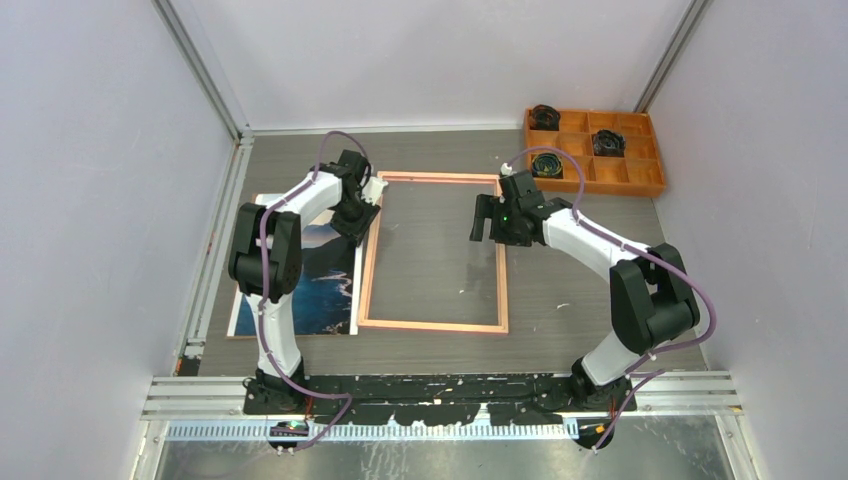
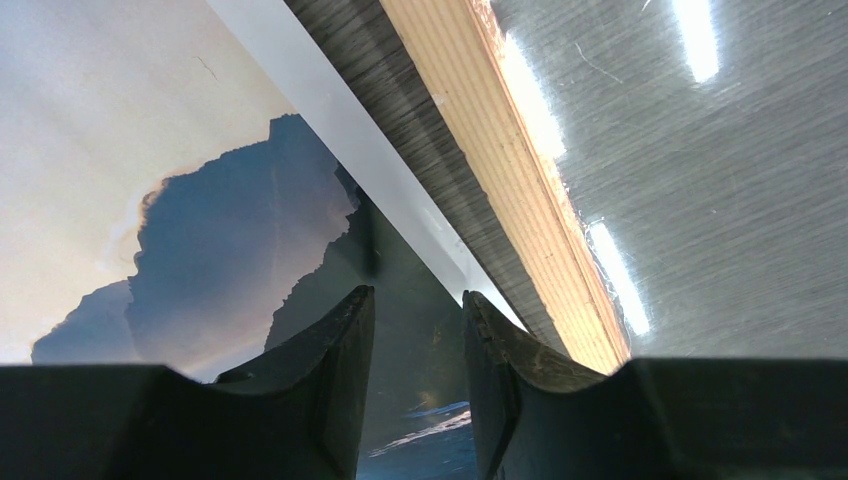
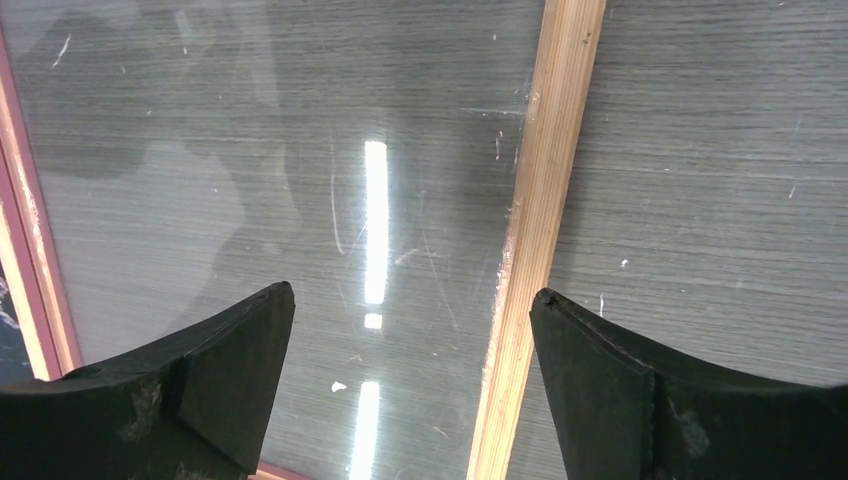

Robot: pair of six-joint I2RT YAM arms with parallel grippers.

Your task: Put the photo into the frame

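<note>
So here's how it looked. The frame [image 1: 432, 325] was lying flat in the middle of the bench [image 1: 580, 300], tan wood side up. There was a clear sheet [image 3: 300, 180] inside it, throwing back glare from the ceiling lights. The photo [image 1: 325, 290] wasn't in the frame. It lay flat on the bench just left of it, with its long right edge running close along the frame's left rail and a thin strip of bench showing between them. My left arm covered a good part of the print from above.

My left pincer [image 2: 415, 295] was low over the photo's upper right part, right by its white border. The jaws were only a little apart, and I could see nothing between them except the dark mountain part of the print beneath.

My right pincer [image 3: 412, 292] hung over the upper stretch of the frame's right rail with its jaws spread wide and nothing in them. The rail ran between the fingers, closer to the right-hand one in the wrist view.

An orange compartment tray [image 1: 625, 186] sat at the far right corner, well apart from all that.
</note>
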